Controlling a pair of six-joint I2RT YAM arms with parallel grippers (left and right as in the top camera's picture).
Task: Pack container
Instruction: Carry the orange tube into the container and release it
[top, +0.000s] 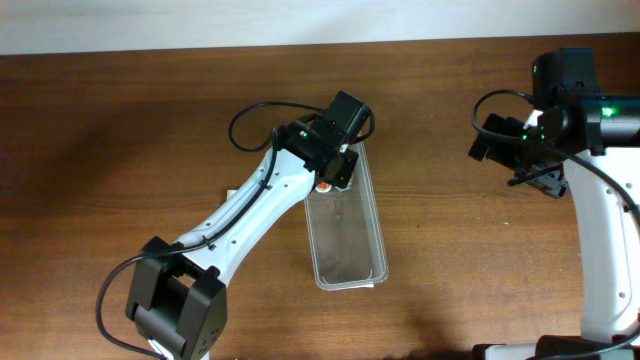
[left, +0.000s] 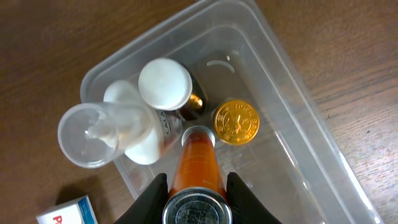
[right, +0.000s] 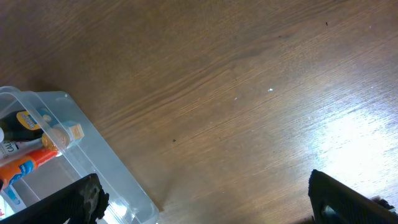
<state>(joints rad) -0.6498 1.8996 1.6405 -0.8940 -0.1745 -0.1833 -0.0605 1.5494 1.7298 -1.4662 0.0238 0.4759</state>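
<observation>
The clear plastic container (top: 349, 248) lies lengthwise in the middle of the table, also seen in the left wrist view (left: 292, 106) and right wrist view (right: 93, 149). My left gripper (top: 332, 172) hovers over its far end, shut on an orange tube (left: 198, 168) pointing down into the tub. Inside at that end stand a white-capped bottle (left: 165, 83), a gold-capped bottle (left: 236, 122) and a clear-capped pump bottle (left: 93, 134). My right gripper (top: 525, 160) is open and empty above bare table at the right.
A small white-and-blue carton (left: 68, 211) lies on the table beside the container's left side. The near half of the tub holds nothing. The table's far edge meets a white wall.
</observation>
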